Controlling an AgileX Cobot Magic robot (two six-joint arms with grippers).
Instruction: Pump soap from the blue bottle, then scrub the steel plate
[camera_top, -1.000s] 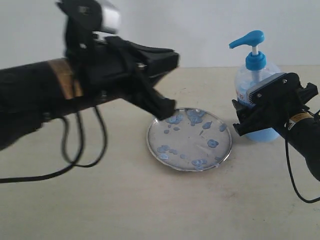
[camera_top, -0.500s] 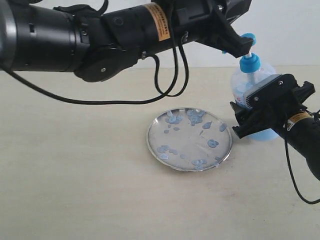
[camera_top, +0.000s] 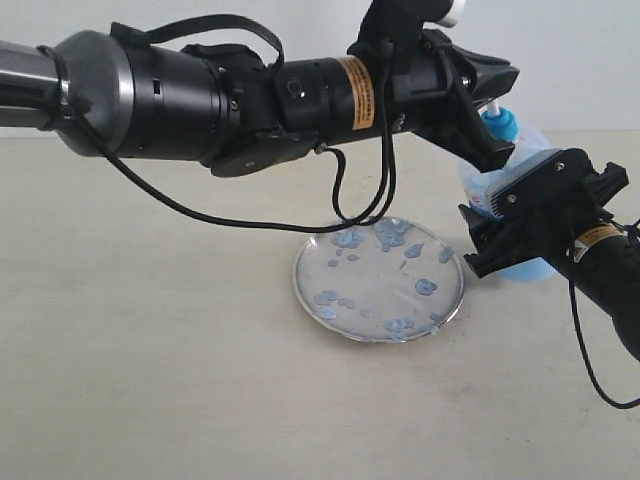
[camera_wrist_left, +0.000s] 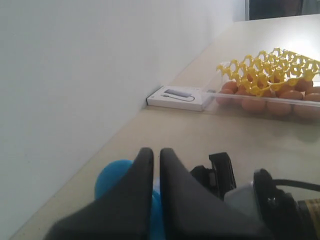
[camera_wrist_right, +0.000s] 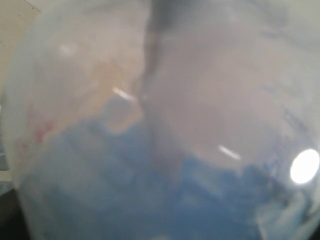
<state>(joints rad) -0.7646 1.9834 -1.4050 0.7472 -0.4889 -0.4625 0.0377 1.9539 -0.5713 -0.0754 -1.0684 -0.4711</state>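
The blue bottle (camera_top: 535, 140) stands at the right of the steel plate (camera_top: 380, 322), with light blue soap (camera_top: 528, 268) in its base. My right gripper (camera_top: 492, 238) is shut around the bottle's body, and the bottle (camera_wrist_right: 160, 120) fills the right wrist view. My left gripper (camera_top: 500, 155) reaches across from the left. It is shut, and its fingers (camera_wrist_left: 175, 190) lie over the blue pump head (camera_wrist_left: 112, 180). Only the blue collar (camera_top: 501, 126) and a bit of the white stem show past it in the exterior view. Several pale blue blobs (camera_top: 390, 235) dot the plate.
A black cable (camera_top: 360, 200) hangs from the left arm over the plate's far rim. Past the bottle, the left wrist view shows a white flat box (camera_wrist_left: 180, 97) against the wall and a clear tray of eggs (camera_wrist_left: 270, 97) under a yellow lattice.
My left arm swung from the left of the plate across to the bottle and came over the pump head, hiding it. The right gripper and bottle stayed put.
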